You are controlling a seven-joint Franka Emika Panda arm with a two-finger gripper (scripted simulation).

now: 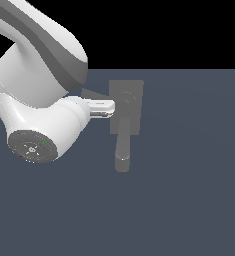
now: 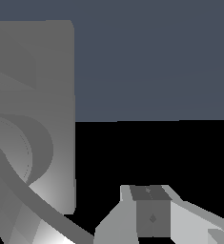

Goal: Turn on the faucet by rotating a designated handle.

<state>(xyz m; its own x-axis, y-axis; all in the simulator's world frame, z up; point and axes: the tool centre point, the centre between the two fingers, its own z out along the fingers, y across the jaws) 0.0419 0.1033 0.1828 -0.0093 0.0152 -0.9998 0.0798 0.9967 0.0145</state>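
The faucet is a dull grey fixture with a flat base plate (image 1: 133, 90) and a thick rounded spout (image 1: 123, 147) that runs toward the bottom of the exterior view. Its handle (image 1: 92, 93), a thin grey bar, sticks out from the plate toward the exterior view's left, partly hidden behind my arm. My gripper (image 1: 112, 106) is shut with nothing between its fingers, its tips at the plate's edge just below the handle. In the wrist view the plate (image 2: 46, 71) fills one side. The handle (image 2: 46, 209) slants past my shut gripper (image 2: 151, 193); I cannot tell if they touch.
The faucet lies on a flat blue-grey surface (image 1: 189, 175) that ends in black at the far edge. My white arm (image 1: 39, 100) covers the exterior view's upper left.
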